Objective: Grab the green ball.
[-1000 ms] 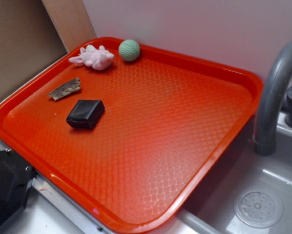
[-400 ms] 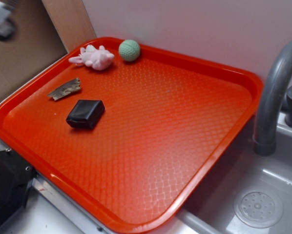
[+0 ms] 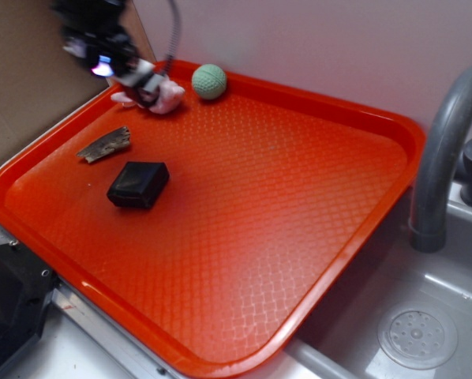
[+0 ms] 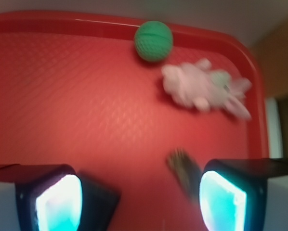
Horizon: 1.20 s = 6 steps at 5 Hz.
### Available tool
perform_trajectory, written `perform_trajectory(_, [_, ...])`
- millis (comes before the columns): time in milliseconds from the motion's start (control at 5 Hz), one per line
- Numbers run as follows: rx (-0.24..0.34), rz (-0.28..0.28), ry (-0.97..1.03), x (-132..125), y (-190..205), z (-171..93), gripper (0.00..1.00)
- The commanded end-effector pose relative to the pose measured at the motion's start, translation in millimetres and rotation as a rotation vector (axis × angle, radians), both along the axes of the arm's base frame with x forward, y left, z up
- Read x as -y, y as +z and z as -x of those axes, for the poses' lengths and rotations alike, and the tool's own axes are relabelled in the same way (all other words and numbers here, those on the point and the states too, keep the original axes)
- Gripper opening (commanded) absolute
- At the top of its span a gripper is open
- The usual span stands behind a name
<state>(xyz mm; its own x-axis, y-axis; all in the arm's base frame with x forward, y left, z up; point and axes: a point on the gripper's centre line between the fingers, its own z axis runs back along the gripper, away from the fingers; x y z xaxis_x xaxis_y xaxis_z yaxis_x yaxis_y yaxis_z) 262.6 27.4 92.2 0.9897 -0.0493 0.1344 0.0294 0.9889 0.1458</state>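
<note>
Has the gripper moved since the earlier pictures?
Yes. The gripper has come in from the upper left and is now over the pink toy, left of the green ball.

Exterior view high, angled down over whole tray [image 3: 394, 130], wrist view close, facing its far corner, shared

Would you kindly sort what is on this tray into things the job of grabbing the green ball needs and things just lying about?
Needed: the small pale green dimpled ball at the tray's far rim; the tool, jaws apart, empty.

Lying about: the pale pink lumpy plush toy; the brown bark-like scrap; the glossy black block; the orange plastic tray; the grey faucet.
</note>
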Motion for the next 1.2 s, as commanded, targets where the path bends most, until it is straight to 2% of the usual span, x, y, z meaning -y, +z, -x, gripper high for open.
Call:
perform_trajectory(0, [0.058, 0.015, -0.027, -46.0, -2.1, -54.1, 1.00])
perform_trajectory(200, [0.075, 0.036, -0.011, -61.1, 0.5, -61.5, 1.00])
perform_trajectory(600, [0.107, 0.040, -0.014, -54.1, 1.8, -84.0, 1.00])
perform_trajectory(1000, [0.087, 0.064, -0.086, -20.7, -19.4, -85.2, 1.00])
